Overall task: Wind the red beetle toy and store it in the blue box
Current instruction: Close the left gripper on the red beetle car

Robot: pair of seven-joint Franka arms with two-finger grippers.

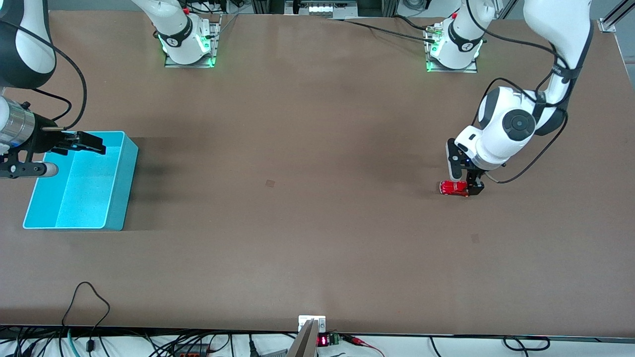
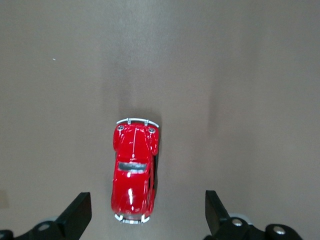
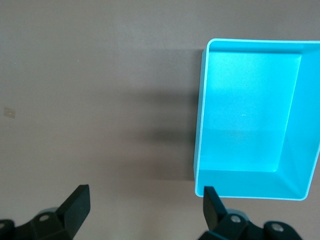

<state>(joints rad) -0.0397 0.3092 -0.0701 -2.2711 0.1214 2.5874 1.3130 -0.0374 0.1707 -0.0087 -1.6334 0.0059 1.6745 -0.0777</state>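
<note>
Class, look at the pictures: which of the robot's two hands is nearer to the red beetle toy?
The left. The left hand is down at the red beetle toy, fingers open. The right hand hangs open over the blue box at the right arm's end of the table.

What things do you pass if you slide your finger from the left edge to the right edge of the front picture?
Right claw → light turquoise open-top plastic box → tiny glossy red toy car on the brown table, with the left claw down at it.
</note>
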